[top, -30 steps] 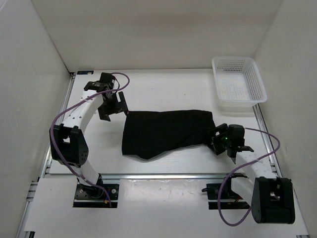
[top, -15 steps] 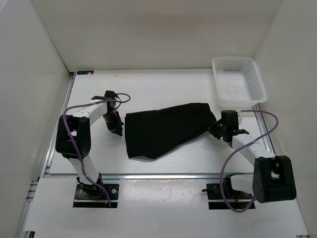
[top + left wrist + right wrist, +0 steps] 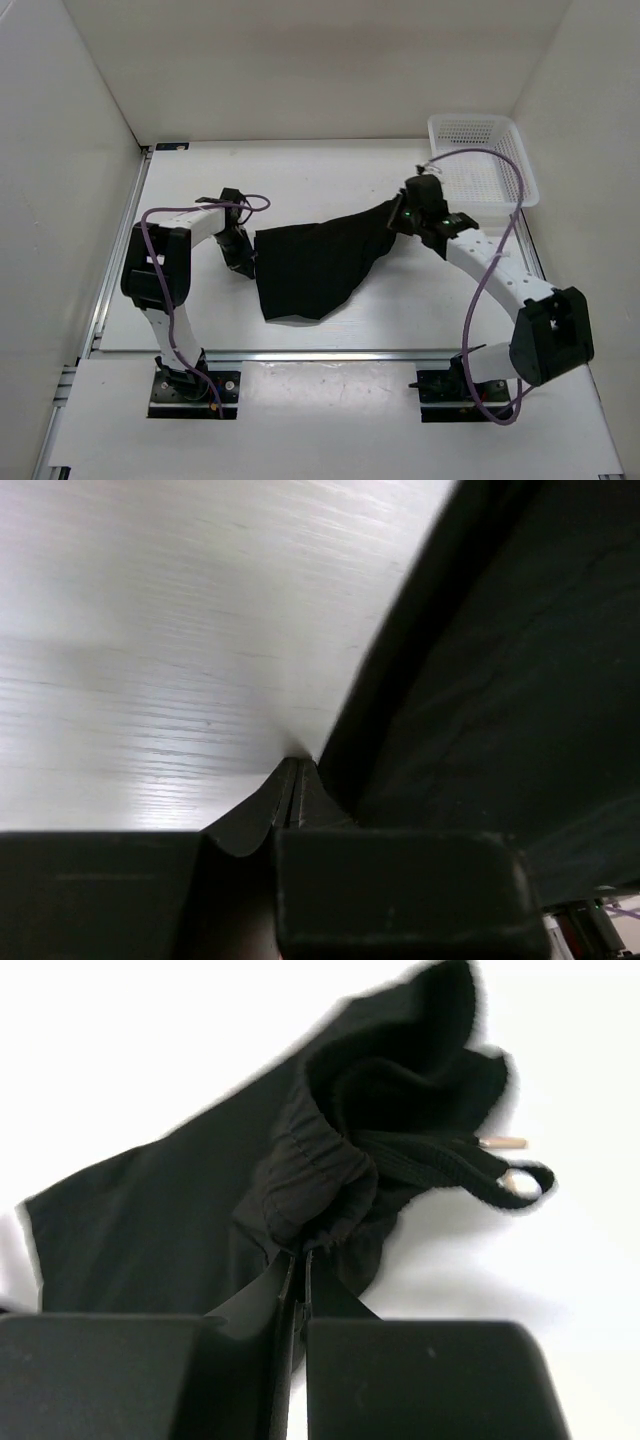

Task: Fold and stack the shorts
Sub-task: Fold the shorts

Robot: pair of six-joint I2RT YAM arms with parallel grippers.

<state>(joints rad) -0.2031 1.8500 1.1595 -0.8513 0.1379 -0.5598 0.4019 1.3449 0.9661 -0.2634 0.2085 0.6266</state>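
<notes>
The shorts [image 3: 315, 265] are spread at the middle of the table [image 3: 330, 170], stretched from 7 o'clock towards 1 o'clock. The left gripper [image 3: 243, 262] is set at 9 o'clock of the shorts, just beside their left edge. The right gripper [image 3: 400, 215] is placed at their 1 o'clock end, where bunched fabric is pinched and lifted. The basket [image 3: 470, 118] is found at 2 o'clock on the table, behind the right gripper. A drawstring [image 3: 470, 1165] is draped at 3 o'clock of the bunch.
</notes>
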